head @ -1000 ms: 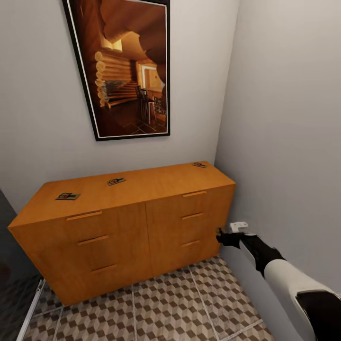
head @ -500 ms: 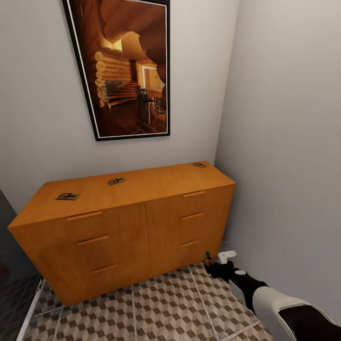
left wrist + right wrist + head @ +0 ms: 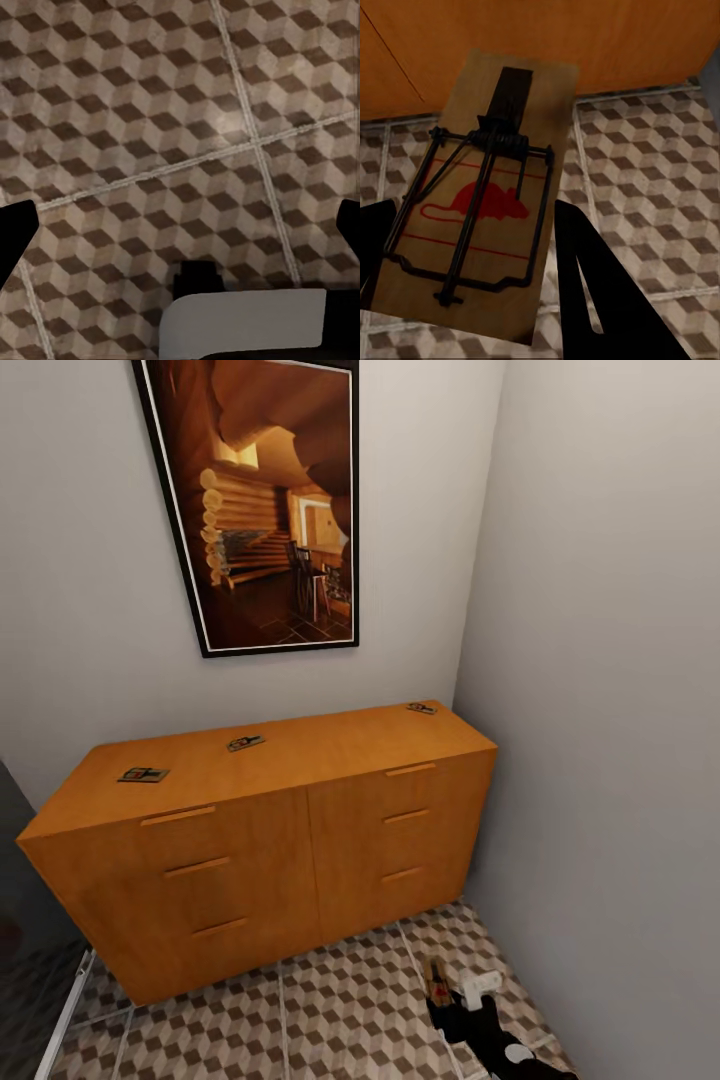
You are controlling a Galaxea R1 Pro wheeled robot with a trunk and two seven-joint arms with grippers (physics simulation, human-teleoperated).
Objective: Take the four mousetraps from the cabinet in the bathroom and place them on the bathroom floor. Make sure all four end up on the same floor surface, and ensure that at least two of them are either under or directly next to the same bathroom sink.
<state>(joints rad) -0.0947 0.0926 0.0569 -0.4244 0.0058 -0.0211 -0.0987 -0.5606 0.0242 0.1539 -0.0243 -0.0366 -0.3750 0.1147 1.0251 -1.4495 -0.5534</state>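
— Mousetrap (image 3: 480, 202): where do we find it?
— Clamped in our right gripper (image 3: 452, 1000), low at five o'clock over the bathroom floor (image 3: 340, 1010).
— Advice?
— We lower flat, then release; three mousetraps (image 3: 143, 774) remain on the cabinet (image 3: 260, 840).

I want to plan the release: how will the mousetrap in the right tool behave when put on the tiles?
The mousetrap looks like a flat, stiff wooden plate, so it will probably lie flat without rolling. It seems light and may slide if nudged. Its thin wire parts could snag the right tool.

Three mousetraps (image 3: 143, 774) on cabinet (image 3: 260, 850); fourth (image 3: 437, 981) before it.
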